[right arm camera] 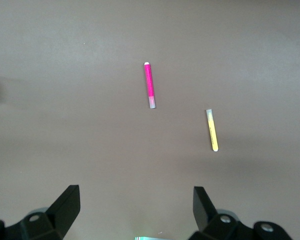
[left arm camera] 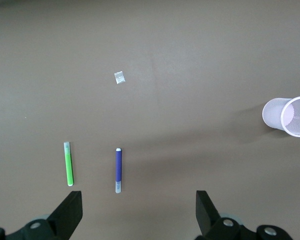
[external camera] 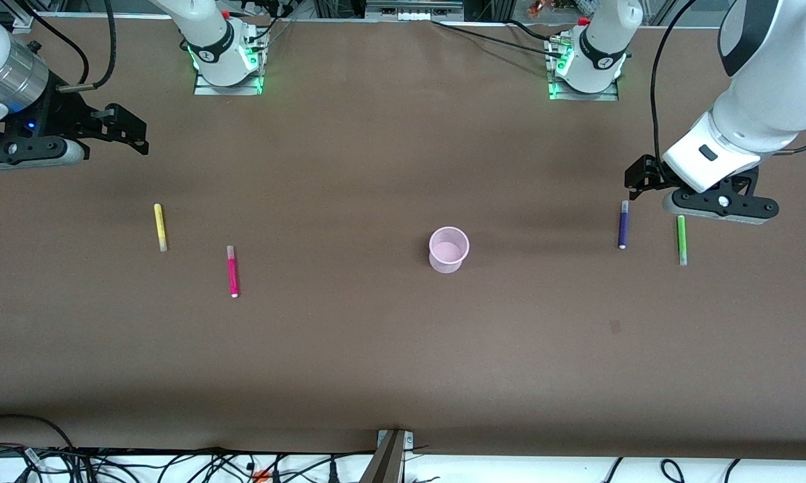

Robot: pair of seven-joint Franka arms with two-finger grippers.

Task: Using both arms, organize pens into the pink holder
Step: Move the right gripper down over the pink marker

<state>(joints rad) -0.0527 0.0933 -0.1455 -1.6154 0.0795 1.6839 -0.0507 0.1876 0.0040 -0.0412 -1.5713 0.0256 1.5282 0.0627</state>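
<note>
Gaping wide – left gripper (left arm camera: 137, 212), right gripper (right arm camera: 135, 207) (both empty)

Yellow pen (external camera: 160, 227), magenta pen (external camera: 233, 271), purple pen (external camera: 623, 225), green pen (external camera: 681, 240), pink holder (external camera: 448, 249).

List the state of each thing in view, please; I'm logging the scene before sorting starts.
Yellow pen: flat on the table, outside the cup.
Magenta pen: flat on the table.
Dark purple pen: flat on the table.
Bright green pen: flat on the table.
Pink holder: upright, empty.
Left pincer: open, empty, above the table near the purple and green pens.
Right pincer: open, empty, above the table near the yellow pen.
</note>
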